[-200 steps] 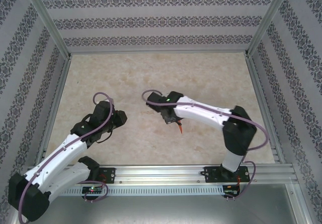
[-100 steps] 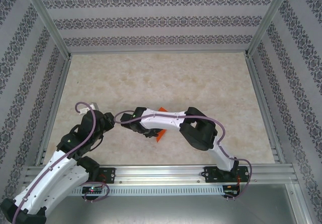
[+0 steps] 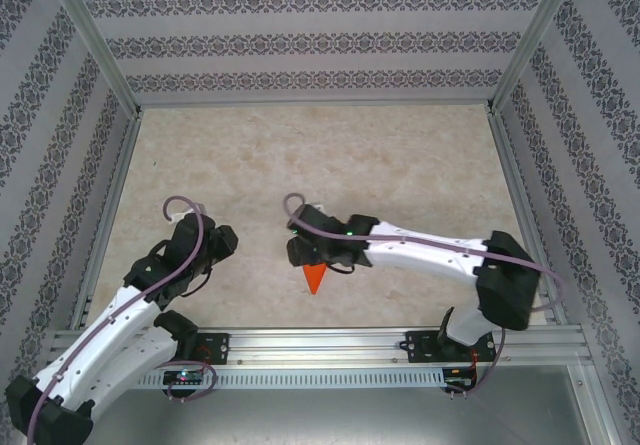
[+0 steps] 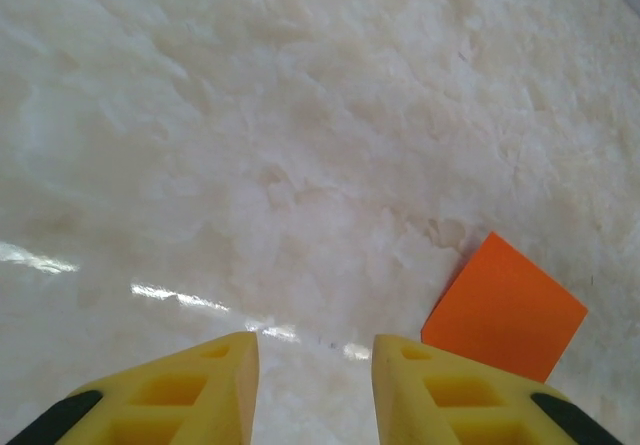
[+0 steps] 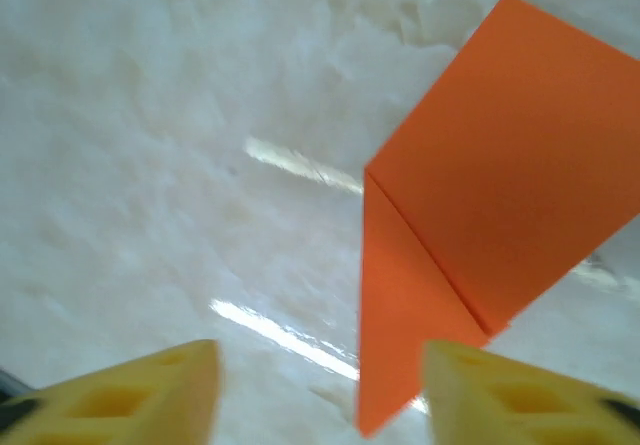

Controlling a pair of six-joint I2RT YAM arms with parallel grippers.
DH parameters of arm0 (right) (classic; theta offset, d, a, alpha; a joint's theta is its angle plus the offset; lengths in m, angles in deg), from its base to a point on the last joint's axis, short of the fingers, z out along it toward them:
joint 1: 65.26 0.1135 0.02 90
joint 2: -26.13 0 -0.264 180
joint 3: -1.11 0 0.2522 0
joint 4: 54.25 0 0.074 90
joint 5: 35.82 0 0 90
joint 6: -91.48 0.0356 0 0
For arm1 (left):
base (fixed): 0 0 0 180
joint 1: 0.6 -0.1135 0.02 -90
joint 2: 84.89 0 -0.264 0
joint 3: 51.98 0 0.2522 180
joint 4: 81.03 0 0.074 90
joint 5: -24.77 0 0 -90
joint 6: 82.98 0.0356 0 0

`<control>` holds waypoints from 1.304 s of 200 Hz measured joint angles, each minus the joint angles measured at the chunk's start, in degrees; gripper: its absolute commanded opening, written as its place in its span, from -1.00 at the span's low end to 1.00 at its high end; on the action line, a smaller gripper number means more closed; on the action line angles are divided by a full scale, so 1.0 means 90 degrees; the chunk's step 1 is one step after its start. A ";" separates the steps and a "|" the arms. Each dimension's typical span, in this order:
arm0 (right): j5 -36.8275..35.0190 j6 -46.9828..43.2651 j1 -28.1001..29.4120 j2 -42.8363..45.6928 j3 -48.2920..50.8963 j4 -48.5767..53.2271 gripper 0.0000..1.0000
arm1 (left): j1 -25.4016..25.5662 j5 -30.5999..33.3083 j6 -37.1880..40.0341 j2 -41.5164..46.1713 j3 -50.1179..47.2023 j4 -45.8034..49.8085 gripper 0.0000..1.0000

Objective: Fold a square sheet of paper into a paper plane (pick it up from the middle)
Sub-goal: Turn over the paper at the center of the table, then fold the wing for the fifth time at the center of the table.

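The paper plane [image 3: 315, 279], a folded bright orange sheet with a diagonal crease, lies on the marble table just below my right gripper [image 3: 303, 253]. In the right wrist view the paper plane [image 5: 500, 185] points its narrow tip down between the yellow fingers [image 5: 470, 385] of the right gripper [image 5: 320, 365]. That gripper is open, and its left finger is well clear of the paper. My left gripper [image 3: 220, 241] is to the left of the paper. In the left wrist view the left gripper [image 4: 315, 360] is open over bare table, with the paper plane [image 4: 505, 310] ahead to its right.
The marble table [image 3: 320, 155] is boxed in by patterned walls [image 3: 310, 40] and metal frame posts. An aluminium rail [image 3: 330, 343] with the arm bases runs along the near edge. Open tabletop lies beyond both grippers.
The right gripper has opened and let go of the orange paper, which now lies on the table. The right arm swung left and toward the near rail. The left gripper opened a little.
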 measured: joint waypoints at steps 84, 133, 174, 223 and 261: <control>0.1571 0.1078 -0.0952 -0.0374 0.1666 -0.2353 -0.76 | 0.0002 -0.1683 0.0512 -0.2217 0.0087 -0.0911 -0.22; 0.1693 0.1139 -0.1054 -0.0350 0.2055 -0.2620 -0.73 | 0.0049 -0.2125 0.0670 -0.2892 0.0369 -0.1139 -0.20; 0.1787 0.1183 -0.1265 -0.0330 0.2433 -0.2790 -0.72 | 0.0219 -0.2290 0.0736 -0.3451 0.0665 -0.1268 -0.17; 0.2188 0.1345 -0.1486 -0.0238 0.3157 -0.3878 -0.68 | 0.0605 -0.2373 0.0758 -0.4221 0.1098 -0.1362 -0.06; 0.2642 0.1557 -0.1695 -0.0211 0.3786 -0.5136 -0.67 | 0.0833 -0.2572 0.0721 -0.4811 0.1309 -0.1559 -0.01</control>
